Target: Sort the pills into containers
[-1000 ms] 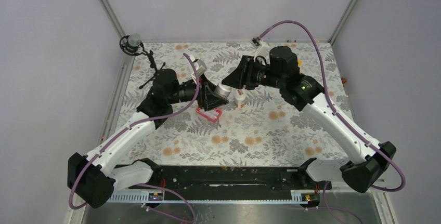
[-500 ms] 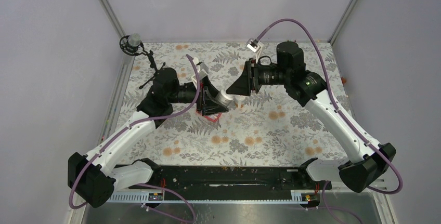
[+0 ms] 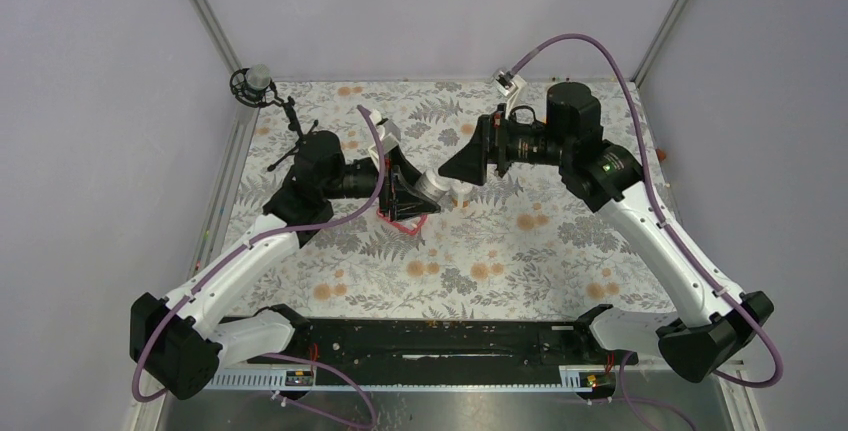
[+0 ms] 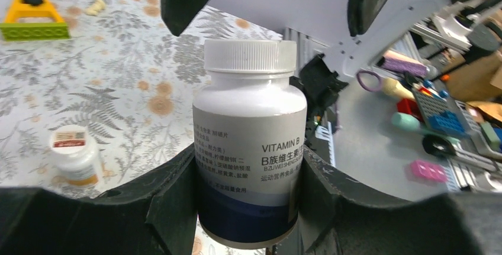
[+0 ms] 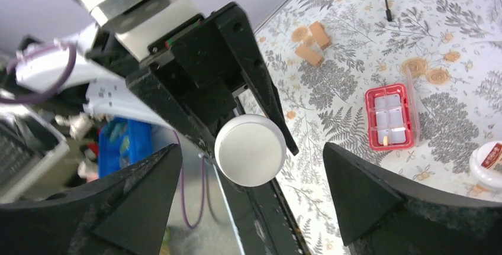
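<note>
Between left fingers (image 4: 166, 213), gripped bottle (image 4: 248, 142), right fingers (image 5: 130, 196) apart, tray (image 5: 369, 119) clear from right wrist

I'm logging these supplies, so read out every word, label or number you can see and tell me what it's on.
"VITAMIN B": label of the white vitamin bottle in the left gripper.
"B族维生素": the line beneath it, running off round the curve; the finer print is too small to read.
Red-and-white sticker atop the small white bottle: too blurred to read.
</note>
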Available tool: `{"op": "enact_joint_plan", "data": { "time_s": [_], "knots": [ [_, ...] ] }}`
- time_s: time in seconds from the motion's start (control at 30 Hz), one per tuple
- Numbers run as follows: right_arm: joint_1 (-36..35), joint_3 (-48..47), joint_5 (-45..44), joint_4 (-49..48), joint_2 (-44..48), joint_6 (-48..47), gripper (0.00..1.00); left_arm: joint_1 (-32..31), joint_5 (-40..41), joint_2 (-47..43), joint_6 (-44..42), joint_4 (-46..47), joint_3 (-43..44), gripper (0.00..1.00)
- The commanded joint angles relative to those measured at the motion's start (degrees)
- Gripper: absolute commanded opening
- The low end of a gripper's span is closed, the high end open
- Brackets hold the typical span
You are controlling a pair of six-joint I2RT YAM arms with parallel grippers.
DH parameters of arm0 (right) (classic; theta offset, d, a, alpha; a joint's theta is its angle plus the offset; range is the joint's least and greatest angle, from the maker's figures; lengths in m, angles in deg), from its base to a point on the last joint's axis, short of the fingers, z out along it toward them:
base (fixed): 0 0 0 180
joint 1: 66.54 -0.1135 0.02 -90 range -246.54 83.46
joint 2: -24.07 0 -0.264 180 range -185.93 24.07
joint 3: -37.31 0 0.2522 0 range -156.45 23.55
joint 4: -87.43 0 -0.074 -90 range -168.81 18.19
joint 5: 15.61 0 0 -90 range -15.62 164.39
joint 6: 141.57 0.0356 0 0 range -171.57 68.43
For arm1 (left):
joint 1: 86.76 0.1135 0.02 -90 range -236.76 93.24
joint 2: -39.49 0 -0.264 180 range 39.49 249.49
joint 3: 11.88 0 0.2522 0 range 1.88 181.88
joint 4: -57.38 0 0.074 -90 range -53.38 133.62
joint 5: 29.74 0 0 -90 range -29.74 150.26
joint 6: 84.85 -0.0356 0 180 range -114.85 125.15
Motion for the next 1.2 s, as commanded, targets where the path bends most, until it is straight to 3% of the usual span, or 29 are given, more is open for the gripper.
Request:
{"op": "enact_joint_plan", "data": {
  "time_s": [0.0,0.23,0.47,0.57,0.67,0.73,0.83,1.17],
  "knots": [
    [-0.8,2.5,-11.5,-6.6,0.7,14.6,0.97,0.2,9.2,-1.1,-0.4,5.3,-0.6,0.00],
    [-4.3,-0.5,-19.7,-2.9,-2.9,18.8,0.91,0.1,13.6,-0.9,-0.6,5.7,-0.9,0.00],
    [-4.8,-3.1,-16.2,-1.9,-4.9,17.5,0.44,0.1,14.4,-0.8,-0.7,5.5,-1.1,0.00],
    [-4.6,-3.4,-13.0,-1.6,-3.9,11.8,0.20,0.2,12.7,-0.8,-0.7,4.9,-0.8,0.00],
    [-3.5,-3.4,-5.1,-1.6,-2.7,3.6,0.07,0.1,7.8,-0.9,-0.9,4.0,-0.4,0.00],
    [-2.6,-3.3,3.2,-1.0,-2.2,-2.1,0.06,0.1,3.4,-0.8,-0.2,4.1,-0.1,0.00],
    [-1.9,-4.6,8.4,3.5,-2.6,-8.9,0.07,0.1,-1.4,-0.6,2.1,6.3,-0.3,0.00],
    [-0.7,-6.4,9.8,2.6,-1.2,-11.0,0.11,0.1,-10.7,0.2,4.7,10.7,-1.1,0.00]
  ]
}}
